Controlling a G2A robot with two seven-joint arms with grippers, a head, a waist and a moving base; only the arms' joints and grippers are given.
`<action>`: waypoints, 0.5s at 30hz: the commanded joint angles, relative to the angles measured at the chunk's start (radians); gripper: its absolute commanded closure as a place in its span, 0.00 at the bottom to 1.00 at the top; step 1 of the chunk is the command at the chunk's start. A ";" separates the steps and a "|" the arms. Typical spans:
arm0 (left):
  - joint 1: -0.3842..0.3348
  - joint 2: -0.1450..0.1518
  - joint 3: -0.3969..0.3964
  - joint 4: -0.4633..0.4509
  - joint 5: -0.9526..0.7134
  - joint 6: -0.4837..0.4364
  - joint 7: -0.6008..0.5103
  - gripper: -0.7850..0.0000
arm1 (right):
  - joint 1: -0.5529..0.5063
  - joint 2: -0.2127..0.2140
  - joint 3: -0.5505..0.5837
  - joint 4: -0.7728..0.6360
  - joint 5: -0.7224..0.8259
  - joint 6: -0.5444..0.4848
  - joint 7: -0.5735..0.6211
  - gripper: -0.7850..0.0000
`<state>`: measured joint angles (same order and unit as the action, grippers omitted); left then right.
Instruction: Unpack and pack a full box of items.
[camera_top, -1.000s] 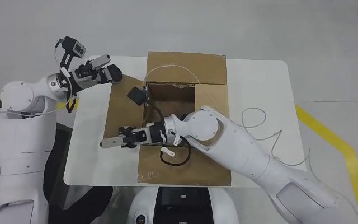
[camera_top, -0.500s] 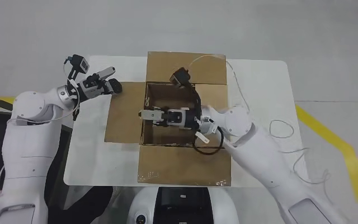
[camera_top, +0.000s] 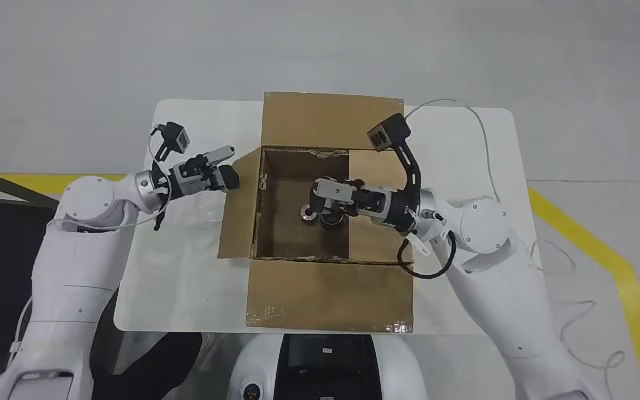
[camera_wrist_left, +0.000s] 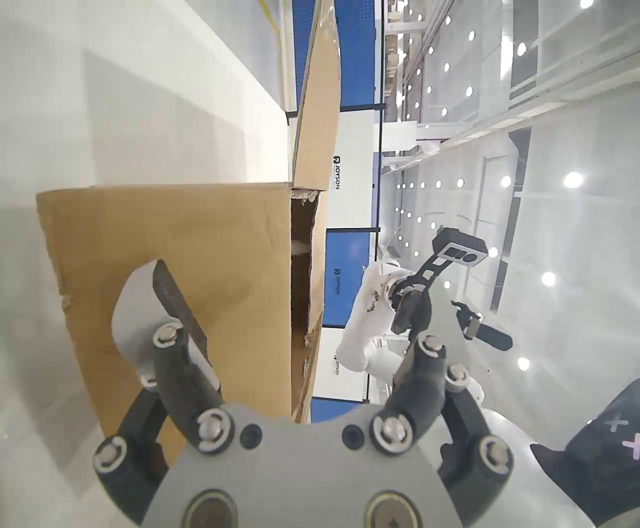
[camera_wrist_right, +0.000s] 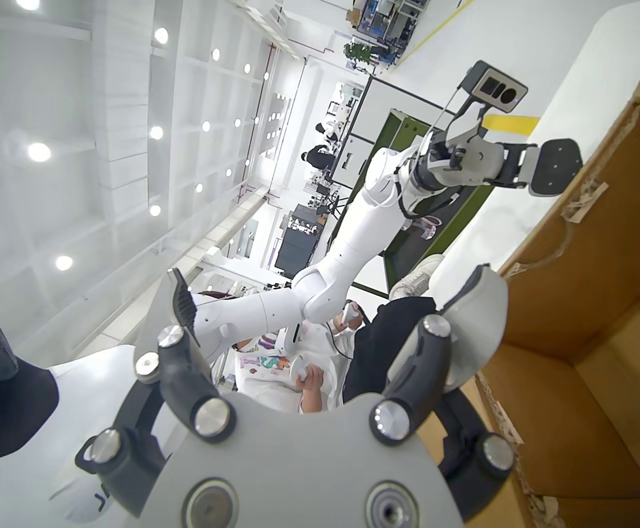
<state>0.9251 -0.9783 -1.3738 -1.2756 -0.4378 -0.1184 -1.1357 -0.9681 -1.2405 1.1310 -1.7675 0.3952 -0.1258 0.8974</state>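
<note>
Table (camera_top: 470, 140): white, with the box (camera_top: 335, 120) sitting mid-table, open top.
Box flaps: the far and near ones are folded out flat. The left flap (camera_top: 237, 215) is tilted up, not lying on the table.
Left gripper (camera_top: 222, 170): low over the table at the box's left side, just beside the far end of the left flap. In the left wrist view the left gripper (camera_wrist_left: 285, 290) has its fingers spread wide with nothing pinched. The flap's brown face is right behind one finger and its edge runs between the two tips. Can't tell if there's contact.
Right gripper (camera_top: 312, 198): over the box opening, left-of-centre, pointing left across the interior. In the right wrist view the right gripper (camera_wrist_right: 327, 285) is also spread and holds nothing. The inner cardboard wall is close beside one finger.
Thin white cable (camera_top: 450, 103): loops over the table's far right corner.
</note>
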 joint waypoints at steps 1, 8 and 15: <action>0.008 -0.001 0.009 -0.010 0.003 -0.005 -0.002 0.00 | -0.011 0.003 0.013 -0.004 0.003 0.001 0.003 0.00; 0.037 -0.003 0.030 -0.056 -0.002 0.004 0.010 0.00 | -0.017 0.006 0.028 0.000 0.017 -0.010 0.008 0.00; 0.043 -0.005 0.055 -0.111 0.008 0.022 0.014 0.00 | -0.027 0.009 0.029 0.014 0.024 -0.021 0.021 0.00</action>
<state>0.9678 -0.9829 -1.3227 -1.3798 -0.4314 -0.1001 -1.1218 -0.9925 -1.2320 1.1591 -1.7556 0.4176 -0.1450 0.9177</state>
